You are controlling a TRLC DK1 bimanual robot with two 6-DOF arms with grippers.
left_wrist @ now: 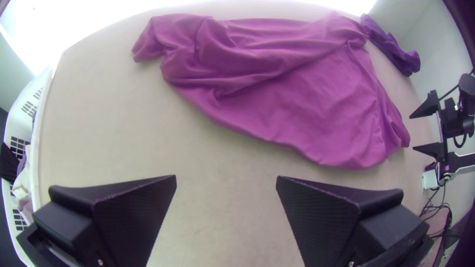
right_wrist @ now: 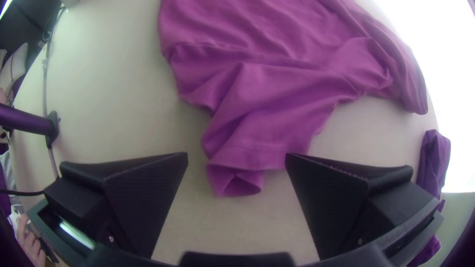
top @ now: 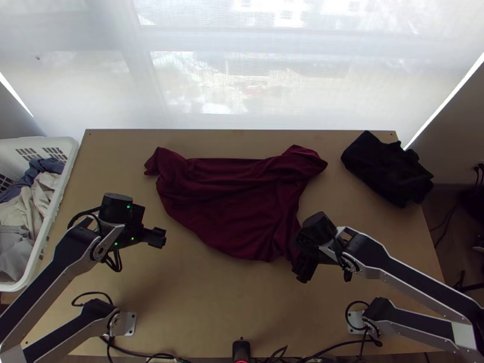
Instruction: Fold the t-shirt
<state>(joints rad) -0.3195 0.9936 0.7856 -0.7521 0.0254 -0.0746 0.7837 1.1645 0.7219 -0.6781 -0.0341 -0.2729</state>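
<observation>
A light wooden tabletop [top: 212, 296] lies beneath the left end effector [top: 158, 237] and the right end effector [top: 303, 271], reaching past them on all sides. Beyond both, past its far edge, a wide window [top: 224, 78] glows through a thin white blind [top: 363, 91]. Daylight comes from that side, and a narrow bright strip runs down each side of the blind. Well to the left of the left end effector, a bit of grey wall [top: 11, 112] shows. To the right of the right end effector, past the tabletop, another grey wall [top: 451, 130] meets a dark floor [top: 437, 221].
</observation>
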